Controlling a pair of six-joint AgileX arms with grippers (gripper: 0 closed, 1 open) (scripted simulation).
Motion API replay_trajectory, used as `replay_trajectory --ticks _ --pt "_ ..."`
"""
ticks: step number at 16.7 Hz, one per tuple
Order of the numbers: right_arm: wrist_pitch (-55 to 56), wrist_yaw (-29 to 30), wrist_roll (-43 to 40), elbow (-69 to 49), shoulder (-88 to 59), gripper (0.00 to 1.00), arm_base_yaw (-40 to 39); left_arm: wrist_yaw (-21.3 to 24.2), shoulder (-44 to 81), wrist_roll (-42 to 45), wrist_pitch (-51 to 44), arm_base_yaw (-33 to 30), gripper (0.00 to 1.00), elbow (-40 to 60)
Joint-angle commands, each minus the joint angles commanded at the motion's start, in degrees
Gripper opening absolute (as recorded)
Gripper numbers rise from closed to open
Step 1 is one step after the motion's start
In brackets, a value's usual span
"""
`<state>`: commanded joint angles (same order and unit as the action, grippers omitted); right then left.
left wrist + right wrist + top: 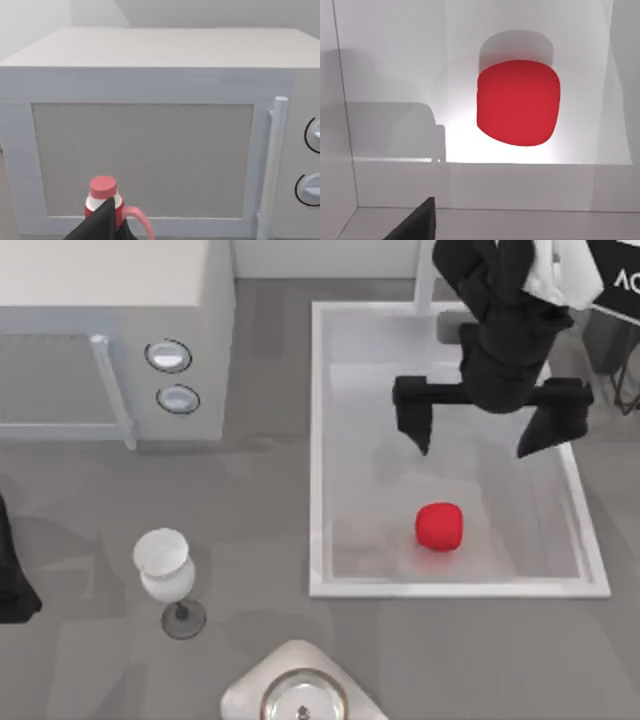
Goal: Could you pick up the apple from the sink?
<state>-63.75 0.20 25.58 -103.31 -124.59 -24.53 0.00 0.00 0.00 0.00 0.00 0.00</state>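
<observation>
One apple (439,526) is sitting on the floor of the sink (318,440), toward its near wall, and you are seeing it untouched. Your right gripper (470,435) is hanging over the sink, above and just behind the apple, with its fingers spread wide apart. Your left arm (12,575) is sitting parked far left of the sink; you cannot tell its fingers' state.
</observation>
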Motion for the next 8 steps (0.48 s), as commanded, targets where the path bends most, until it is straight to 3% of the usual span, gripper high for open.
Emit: replay_trajectory --ticks 8 --pt "-3.71 0.03 1.54 -6.04 -7.29 1.00 -1.40 0.00 0.00 0.00 0.00 0.00 1.00 0.00"
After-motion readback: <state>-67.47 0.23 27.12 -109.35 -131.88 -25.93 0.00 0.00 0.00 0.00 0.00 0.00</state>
